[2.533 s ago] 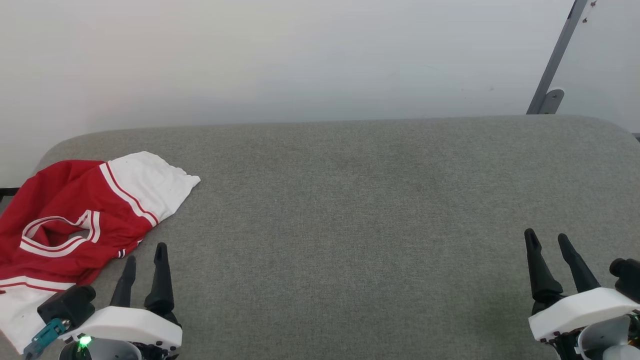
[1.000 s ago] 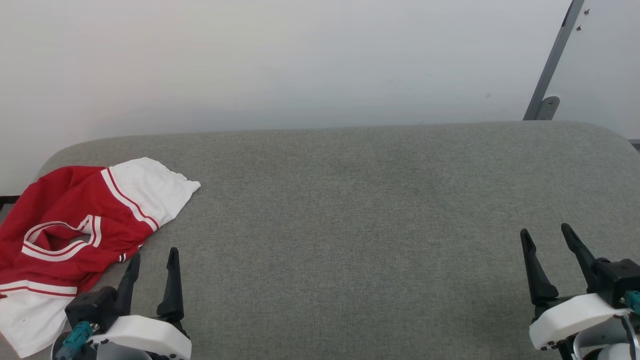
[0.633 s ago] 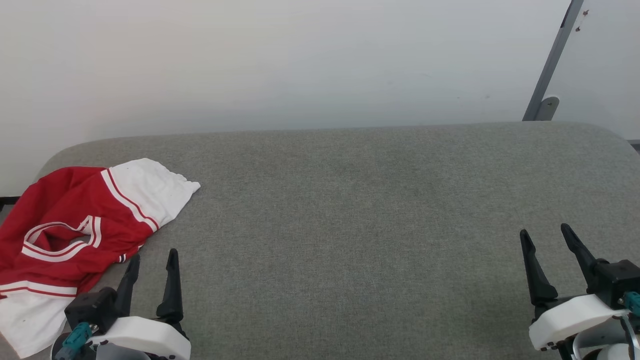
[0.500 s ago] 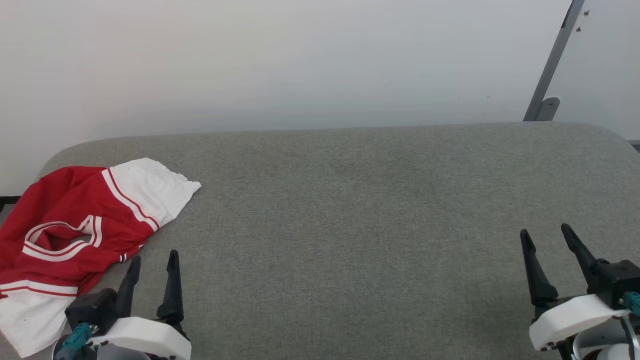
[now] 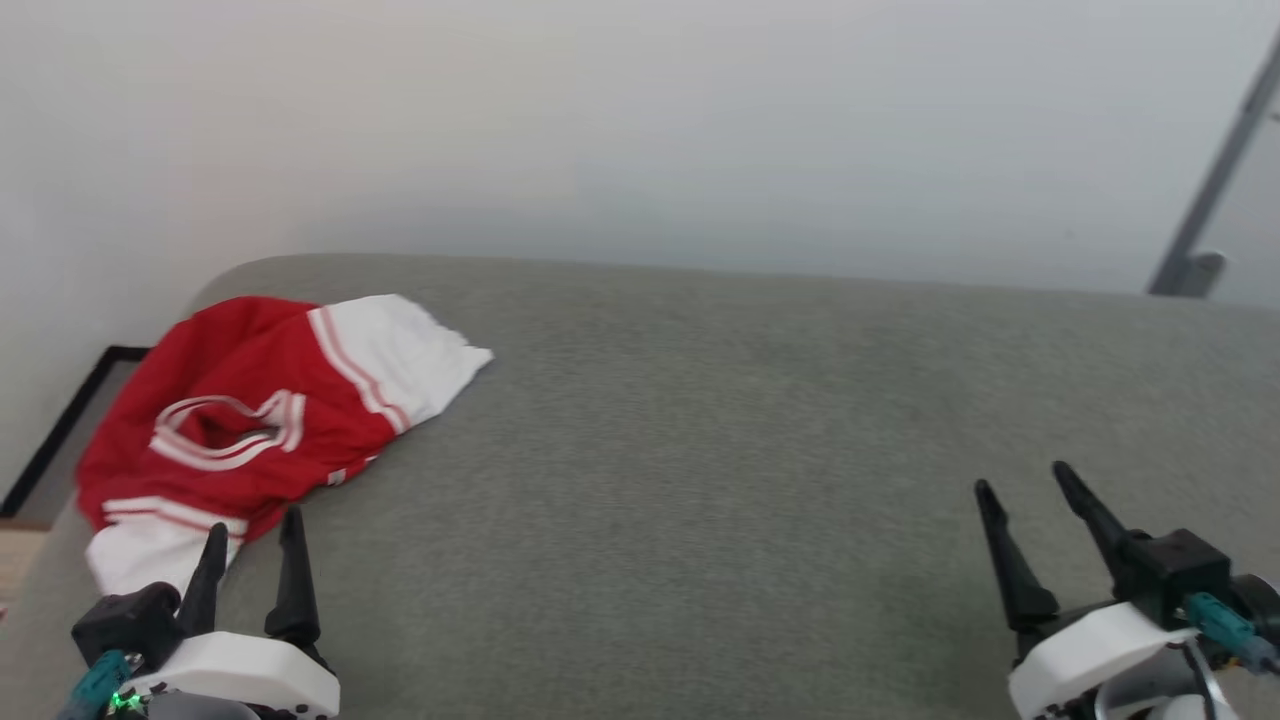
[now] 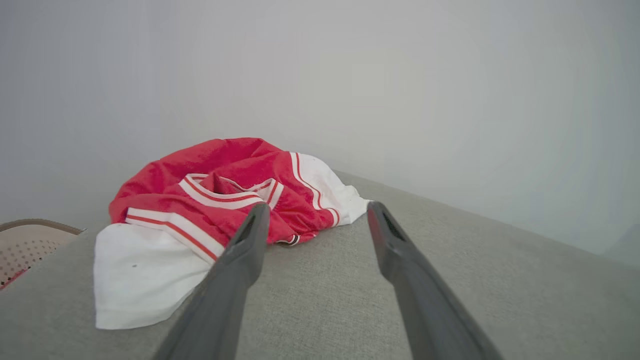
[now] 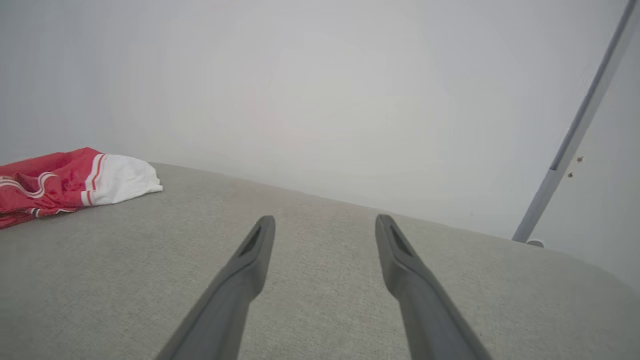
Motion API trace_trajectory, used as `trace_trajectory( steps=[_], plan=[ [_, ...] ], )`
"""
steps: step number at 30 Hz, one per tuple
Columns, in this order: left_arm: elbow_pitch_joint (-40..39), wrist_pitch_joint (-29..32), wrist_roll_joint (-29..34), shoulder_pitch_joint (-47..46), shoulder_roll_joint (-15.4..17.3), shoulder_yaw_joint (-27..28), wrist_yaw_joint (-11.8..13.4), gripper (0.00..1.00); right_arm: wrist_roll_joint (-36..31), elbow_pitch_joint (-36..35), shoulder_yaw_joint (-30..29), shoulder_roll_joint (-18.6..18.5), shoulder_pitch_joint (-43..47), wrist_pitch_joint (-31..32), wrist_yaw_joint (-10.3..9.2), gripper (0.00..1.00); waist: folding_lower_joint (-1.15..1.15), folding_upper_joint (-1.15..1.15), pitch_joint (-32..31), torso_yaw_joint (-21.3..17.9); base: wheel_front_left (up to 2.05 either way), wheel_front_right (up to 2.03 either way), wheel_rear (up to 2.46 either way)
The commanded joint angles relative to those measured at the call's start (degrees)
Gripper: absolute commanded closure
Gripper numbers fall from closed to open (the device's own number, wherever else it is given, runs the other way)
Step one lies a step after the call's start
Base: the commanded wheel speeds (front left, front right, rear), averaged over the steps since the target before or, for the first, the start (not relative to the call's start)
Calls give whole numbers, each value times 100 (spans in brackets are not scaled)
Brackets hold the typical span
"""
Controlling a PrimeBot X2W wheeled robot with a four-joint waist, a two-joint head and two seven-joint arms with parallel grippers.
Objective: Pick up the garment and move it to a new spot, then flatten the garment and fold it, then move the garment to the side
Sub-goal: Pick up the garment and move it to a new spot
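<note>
Currently: the garment (image 5: 250,430), red with white sleeve ends and striped trim, lies crumpled at the far left end of the grey fabric-covered bench (image 5: 700,450), close to the pale wall (image 5: 640,130). Its striped neckline opening faces up. One white sleeve end points toward the bench's middle; the other lies toward the near left edge.

Left fingers (image 5: 296,580): spread wide, nothing between them, tips just at the garment's near side. In the head view one tip overlaps the near white sleeve end; contact cannot be told. In the left wrist view the fingers (image 6: 240,260) point at the garment (image 6: 220,200), bare bench fabric in the gap.

Right fingers (image 5: 1010,560): spread wide, holding nothing, over bare bench at the right end, well apart from the garment. In the right wrist view the fingers (image 7: 245,265) point toward the wall, with the garment (image 7: 60,180) far off to the side.

A grey pole (image 5: 1210,190) leans on the wall at far right, blurred.
</note>
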Motion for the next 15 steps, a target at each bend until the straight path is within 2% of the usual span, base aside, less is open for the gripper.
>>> trace_trajectory(
  steps=[1, 9, 15],
  plan=[
    [-18, 30, -12, 38, 28, 25, 29, 0, 39, 13, 71, 8, -64, -13, 0, 0, 0, 0, -63, 227, 0, 0, 0],
    [-141, 142, -51, 155, 124, 53, 109, 0, 132, 99, 487, 10, -176, -28, -1, 0, 0, 0, -168, 803, 0, 0, 0],
    [-251, 211, -73, 255, 157, 21, 139, 0, 200, 201, 669, 43, -250, -60, -1, 0, 0, 0, -191, 1086, 0, 0, 0]
  ],
)
